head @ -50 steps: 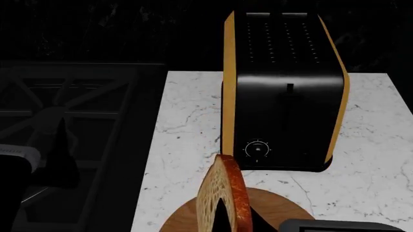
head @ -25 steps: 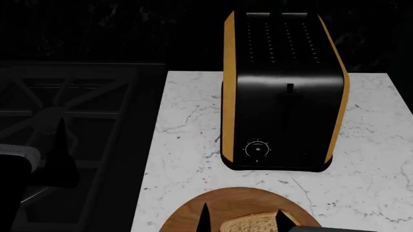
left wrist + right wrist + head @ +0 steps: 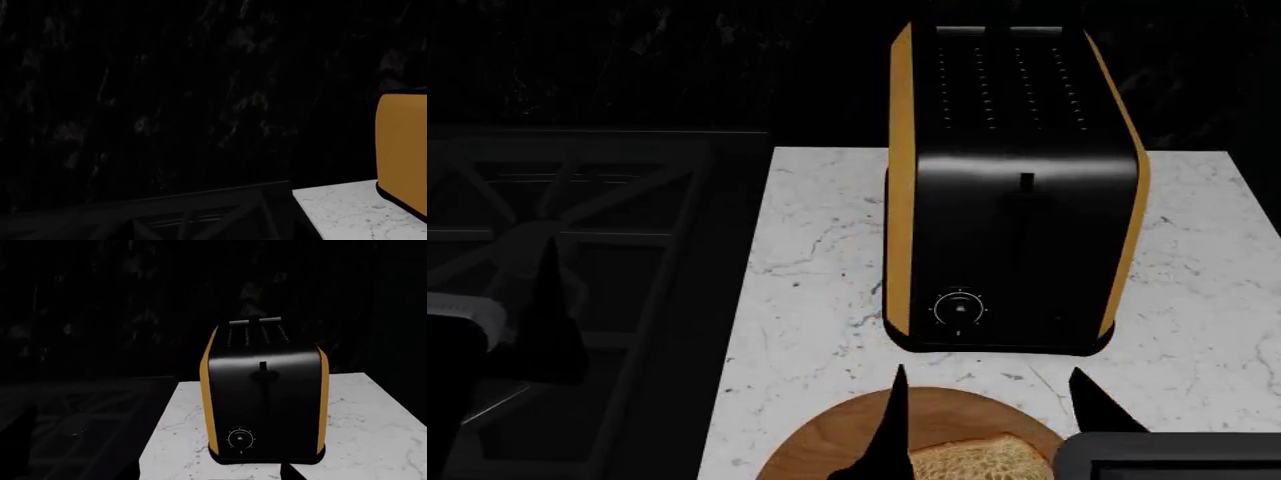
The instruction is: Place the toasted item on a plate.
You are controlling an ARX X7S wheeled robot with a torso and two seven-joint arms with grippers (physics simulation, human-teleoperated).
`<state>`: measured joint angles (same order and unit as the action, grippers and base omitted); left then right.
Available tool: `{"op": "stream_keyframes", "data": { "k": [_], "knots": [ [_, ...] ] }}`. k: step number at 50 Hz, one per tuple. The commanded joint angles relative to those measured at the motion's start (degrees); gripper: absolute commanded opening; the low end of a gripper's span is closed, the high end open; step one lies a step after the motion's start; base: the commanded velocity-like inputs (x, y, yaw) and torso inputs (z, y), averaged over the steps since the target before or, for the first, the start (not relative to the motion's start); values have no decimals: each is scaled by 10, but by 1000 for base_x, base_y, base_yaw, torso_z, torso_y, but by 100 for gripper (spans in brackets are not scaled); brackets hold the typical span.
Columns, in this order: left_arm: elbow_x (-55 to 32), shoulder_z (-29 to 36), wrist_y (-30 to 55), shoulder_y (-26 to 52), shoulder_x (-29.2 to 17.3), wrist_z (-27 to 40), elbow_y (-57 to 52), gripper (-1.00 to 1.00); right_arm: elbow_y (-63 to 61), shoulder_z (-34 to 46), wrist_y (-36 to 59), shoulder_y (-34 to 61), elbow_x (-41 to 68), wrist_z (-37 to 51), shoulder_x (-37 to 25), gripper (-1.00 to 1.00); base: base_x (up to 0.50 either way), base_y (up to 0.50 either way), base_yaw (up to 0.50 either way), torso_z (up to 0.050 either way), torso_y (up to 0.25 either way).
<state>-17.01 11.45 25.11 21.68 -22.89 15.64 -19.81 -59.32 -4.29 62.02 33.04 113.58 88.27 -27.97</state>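
The toasted item [image 3: 981, 460], a pale slice with a darker crust, lies flat on the round brown wooden plate [image 3: 827, 440] at the near edge of the head view. My right gripper [image 3: 994, 415] hovers just above it, open, one dark finger on each side of the slice, holding nothing. In the right wrist view both fingertips show, and the slice and plate are out of view there. My left gripper [image 3: 554, 300] hangs over the stove at the far left, empty; only one dark finger shows.
A black toaster with orange sides [image 3: 1014, 200] stands on the white marble counter [image 3: 814, 250] just behind the plate; it also shows in the right wrist view [image 3: 263, 400] and in the left wrist view [image 3: 403, 145]. A dark stove grate [image 3: 574, 220] lies left of the counter.
One second ago the right gripper held the slice upright above the plate. It let go, the slice now lies flat on the plate, and the open gripper has lifted slightly.
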Motion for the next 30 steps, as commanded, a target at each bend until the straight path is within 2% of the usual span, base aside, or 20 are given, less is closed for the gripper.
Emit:
{"op": "stream_keyframes", "data": {
  "k": [1, 8, 30],
  "knots": [
    [-2, -1, 8, -1, -5, 3, -13, 100, -7, 44, -43, 78, -1, 17, -78, 100, 0, 0, 0, 0, 0],
    [-5, -2, 21, 2, -10, 7, -29, 100, -7, 108, -108, 150, -8, 17, -142, 100, 0, 0, 0, 0, 0],
    [-23, -21, 102, 20, -48, 24, -130, 100, -7, 125, -143, 248, 25, 17, -217, 100, 0, 0, 0, 0, 0]
  ]
}}
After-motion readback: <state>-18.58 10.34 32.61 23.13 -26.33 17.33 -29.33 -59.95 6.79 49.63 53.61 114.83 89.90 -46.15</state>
